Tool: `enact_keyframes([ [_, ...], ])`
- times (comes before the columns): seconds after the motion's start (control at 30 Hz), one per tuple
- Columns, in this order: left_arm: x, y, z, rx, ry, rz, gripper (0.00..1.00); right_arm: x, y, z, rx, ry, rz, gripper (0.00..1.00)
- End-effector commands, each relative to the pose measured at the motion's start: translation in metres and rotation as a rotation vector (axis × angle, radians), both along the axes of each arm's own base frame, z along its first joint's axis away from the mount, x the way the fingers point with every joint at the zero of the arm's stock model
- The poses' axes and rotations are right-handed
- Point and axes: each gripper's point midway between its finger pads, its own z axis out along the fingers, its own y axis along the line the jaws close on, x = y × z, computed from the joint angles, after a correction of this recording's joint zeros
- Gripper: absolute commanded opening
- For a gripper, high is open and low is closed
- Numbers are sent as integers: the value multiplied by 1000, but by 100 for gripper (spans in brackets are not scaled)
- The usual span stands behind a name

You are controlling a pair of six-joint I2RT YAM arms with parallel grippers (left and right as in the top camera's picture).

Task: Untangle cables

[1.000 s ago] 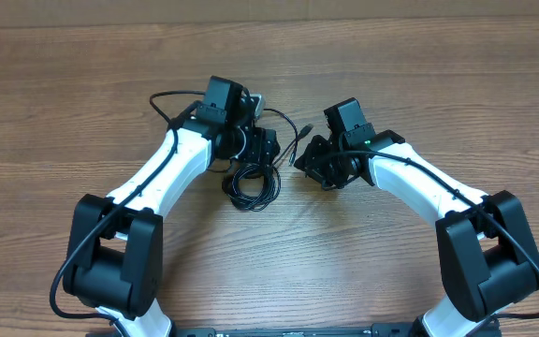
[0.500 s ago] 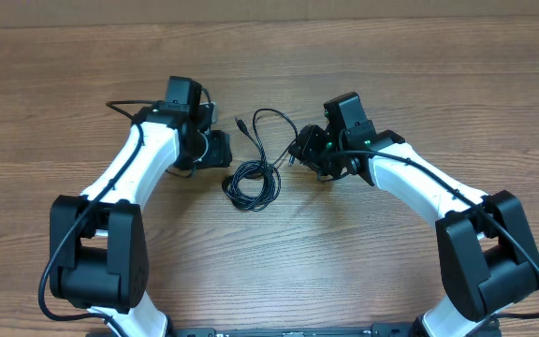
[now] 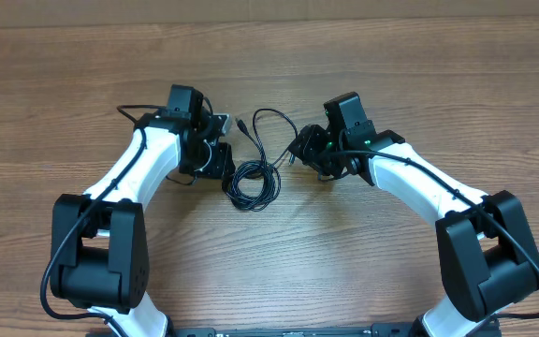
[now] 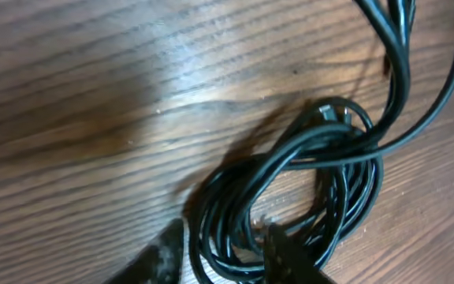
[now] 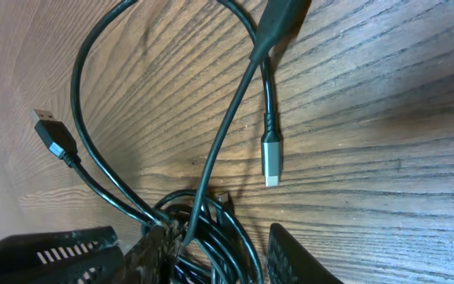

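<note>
The cables [image 3: 253,183] lie as a tangled black coil on the wood table between both arms. A loose loop rises from the coil toward a USB plug [image 3: 240,122]. My left gripper [image 3: 221,164] sits at the coil's left edge. In the left wrist view its jaws [image 4: 223,237] straddle several strands of the coil [image 4: 321,150], which fill the gap. My right gripper [image 3: 298,150] hovers at the coil's upper right. Its jaws [image 5: 219,237] stand apart, with strands near one finger and bare wood before the other. A silver-tipped plug [image 5: 270,162] and the USB plug [image 5: 52,130] lie loose.
The wood table [image 3: 391,56] stretches all round the arms. Thicker black cables run along both white arms. The two grippers are close together over the coil.
The left arm drew away to the left, then came back to the coil, and its jaws narrowed round the strands. The loose loop now lies spread out. The right jaws widened slightly.
</note>
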Motion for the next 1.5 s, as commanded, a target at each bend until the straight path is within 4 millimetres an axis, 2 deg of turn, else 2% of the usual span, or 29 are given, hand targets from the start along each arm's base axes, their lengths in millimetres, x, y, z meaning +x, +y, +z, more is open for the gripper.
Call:
enact_keyframes([
  [0.0,-3,-7,4,-28,-25,-36,25,2,3,2,22,-6,0,36],
  [0.07,-5,-8,-1,-30,-31,-38,28,3,8,6,54,-16,17,35],
  [0.2,-6,-13,-10,-45,-45,-31,42,4,8,6,52,-21,15,36],
  [0.37,-5,-21,-10,-48,-58,-45,44,5,8,6,52,-22,15,36],
  [0.43,-6,-23,-10,-44,-62,-56,38,5,8,6,52,-22,15,36],
  [0.53,-5,-25,-11,-39,-71,-63,22,5,8,6,52,-22,15,36],
  [0.6,-4,-23,-13,-24,-76,-48,18,4,8,6,51,-21,16,36],
  [0.7,2,-14,-16,27,-88,-5,17,3,11,6,52,-22,22,36],
  [1.03,0,-17,-23,11,-99,-9,24,2,12,6,52,-22,26,36],
  [1.23,0,-22,-21,-2,-107,-20,13,0,14,6,52,-21,32,36],
  [1.33,-2,-27,-19,-35,-100,-28,12,-3,20,6,51,-21,47,44],
  [1.47,-2,-27,-20,-35,-98,-29,4,-6,25,4,20,-35,53,46],
])
